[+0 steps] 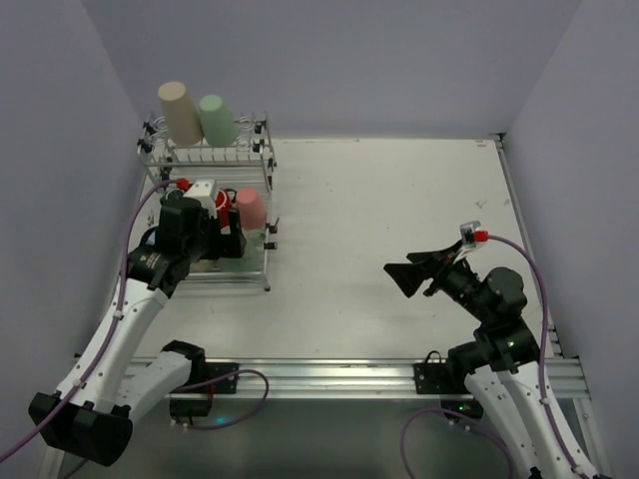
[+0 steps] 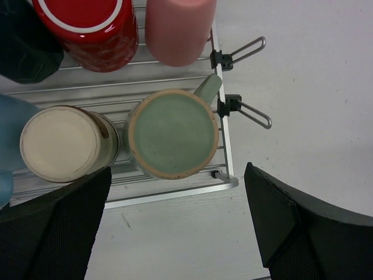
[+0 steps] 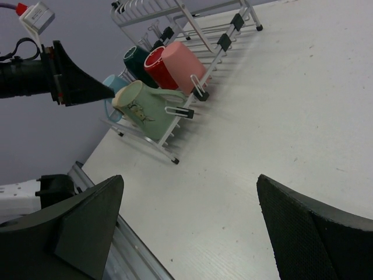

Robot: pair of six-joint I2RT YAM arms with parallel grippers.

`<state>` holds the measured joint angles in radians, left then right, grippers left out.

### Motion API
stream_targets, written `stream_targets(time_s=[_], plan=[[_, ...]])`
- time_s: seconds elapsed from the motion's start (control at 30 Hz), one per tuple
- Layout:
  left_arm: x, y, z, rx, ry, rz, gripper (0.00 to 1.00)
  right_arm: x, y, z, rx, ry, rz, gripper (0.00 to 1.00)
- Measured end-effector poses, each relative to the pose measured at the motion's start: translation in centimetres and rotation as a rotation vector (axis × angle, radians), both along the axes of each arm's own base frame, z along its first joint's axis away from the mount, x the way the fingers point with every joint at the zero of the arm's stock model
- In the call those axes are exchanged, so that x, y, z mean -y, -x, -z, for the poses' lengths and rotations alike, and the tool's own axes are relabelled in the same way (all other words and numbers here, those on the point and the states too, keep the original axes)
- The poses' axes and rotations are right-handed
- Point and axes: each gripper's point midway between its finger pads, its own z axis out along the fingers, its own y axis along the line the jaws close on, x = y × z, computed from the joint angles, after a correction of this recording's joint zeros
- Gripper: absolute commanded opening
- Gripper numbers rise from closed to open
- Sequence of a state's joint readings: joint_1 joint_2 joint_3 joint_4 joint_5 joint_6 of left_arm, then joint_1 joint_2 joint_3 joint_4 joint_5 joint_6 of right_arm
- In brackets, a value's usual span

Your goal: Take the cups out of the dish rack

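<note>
The chrome dish rack (image 1: 226,282) stands at the table's left. A beige cup (image 1: 180,112) and a mint green cup (image 1: 215,118) sit upside down on its raised back tier. On the lower tier, the left wrist view shows a green mug (image 2: 173,133), a cream mug (image 2: 64,143), a red cup (image 2: 90,29), a pink cup (image 2: 178,29), a dark green cup (image 2: 23,49) and a light blue cup (image 2: 7,134), all bottom-up. My left gripper (image 2: 178,227) is open and empty above the rack's front edge, near the green mug. My right gripper (image 1: 411,267) is open and empty at the right.
The rack's front rim (image 2: 175,195) and two black clips with wire loops (image 2: 245,111) lie under my left gripper. The right wrist view shows the rack (image 3: 169,137) from the side, my left arm's gripper (image 3: 76,81) over it, and the metal rail (image 3: 116,251) at the table's near edge.
</note>
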<state>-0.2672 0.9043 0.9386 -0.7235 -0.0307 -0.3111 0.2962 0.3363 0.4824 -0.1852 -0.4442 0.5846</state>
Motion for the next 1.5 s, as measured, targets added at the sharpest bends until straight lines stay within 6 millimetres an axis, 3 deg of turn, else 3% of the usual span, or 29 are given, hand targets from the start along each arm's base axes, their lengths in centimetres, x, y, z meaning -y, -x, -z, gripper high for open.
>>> stream_targets(time_s=[0.27,0.67,0.9,1.1,1.5], plan=[[1.2,-1.7,0.3,0.032,-0.043,0.042,1.00,-0.7,0.3,0.7,-0.001,-0.003,-0.052,0.99],[1.5,-2.8,2.4,0.017,-0.123,0.035,1.00,-1.1,0.2,1.3,-0.029,0.007,-0.080,0.99],[0.8,-3.6,2.7,0.034,-0.160,-0.008,1.00,-1.4,0.3,1.7,-0.038,0.017,-0.100,0.99],[0.1,-3.4,4.3,0.005,-0.197,-0.033,1.00,-1.4,0.3,1.7,-0.039,0.018,-0.103,0.99],[0.6,-4.0,6.9,-0.042,-0.211,-0.019,1.00,-1.6,0.6,1.7,-0.040,0.016,-0.125,0.99]])
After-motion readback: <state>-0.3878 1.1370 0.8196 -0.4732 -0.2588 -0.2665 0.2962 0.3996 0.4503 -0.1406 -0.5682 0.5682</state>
